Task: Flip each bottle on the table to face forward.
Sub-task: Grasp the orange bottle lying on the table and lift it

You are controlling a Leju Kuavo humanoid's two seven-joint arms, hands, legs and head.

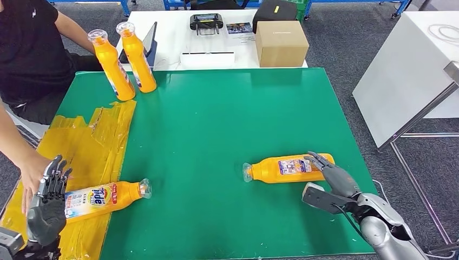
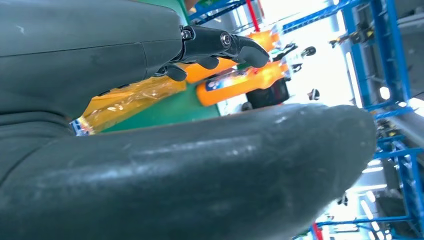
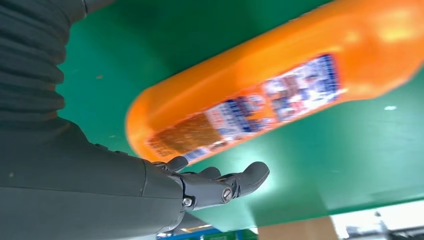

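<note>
Bottles lay and stood across a green table (image 1: 216, 135). Lower right of the head view, an orange bottle (image 1: 287, 168) lay on its side with its cap toward the left and its back label facing up. The right hand (image 1: 333, 184) sat at that bottle's base end, fingers (image 1: 319, 160) spread apart and reaching over the base, the thumb lower and clear of it; whether any fingertip actually touched the plastic could not be told. The right wrist view showed the same bottle (image 3: 280, 95) just beyond the extended fingers (image 3: 240, 181), with green table between them, so nothing was clasped.

Lower left, a second bottle (image 1: 105, 197) lay on its side on crumpled yellow plastic sheeting (image 1: 94, 141), its Tide label up and its cap pointing right. The left hand (image 1: 48, 200) stood just beside its base, fingers straight, apart and pointing up-frame, holding nothing. A person's hand (image 1: 30, 179) rested on the sheeting right next to it, the person (image 1: 32, 49) in a black shirt seated at the upper left.

Upper left of the table, two upright bottles (image 1: 123, 64) stood close together. Beyond the far edge, a white table (image 1: 173, 32) carried a cardboard box (image 1: 280, 43) and a black device (image 1: 206, 23).
</note>
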